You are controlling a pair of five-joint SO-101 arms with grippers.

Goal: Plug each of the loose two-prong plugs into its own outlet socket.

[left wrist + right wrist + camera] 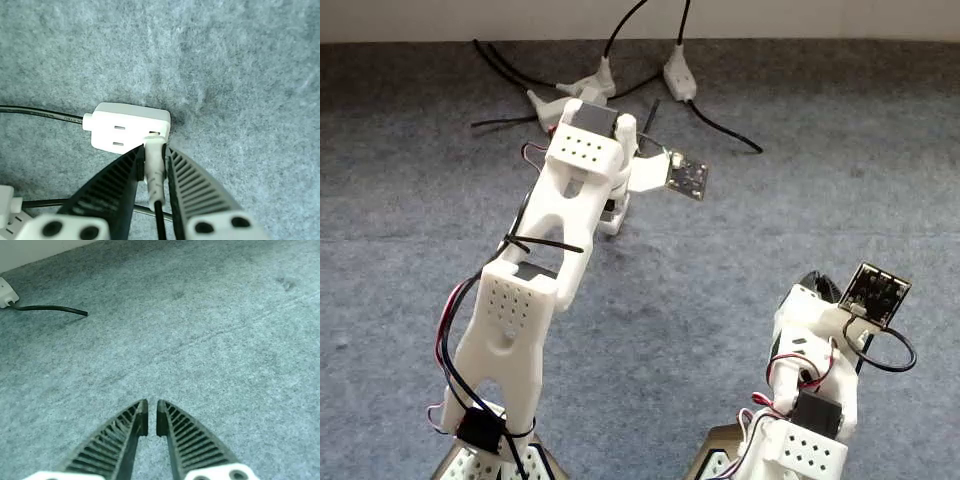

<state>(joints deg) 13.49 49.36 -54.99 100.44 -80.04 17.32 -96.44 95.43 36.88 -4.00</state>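
Two ribbed fingers (122, 180) of the left gripper (154, 152) are clamped on a white plug (155, 172). Its nose meets the end slot of the white socket block (127, 125) just ahead of the fingertips. The plug looks light and stiff, best held by its body behind the prongs. The loose block may slide on the grey carpet (240, 75), which lies open beyond it. The right gripper (152, 412), pressed almost together on nothing, hangs over carpet, with a black cord (50, 308) well ahead.

Open carpet (800, 180) around right tool (152, 420); cords (720, 125), outlets (678, 72) crowd far edge, possibly tangled.
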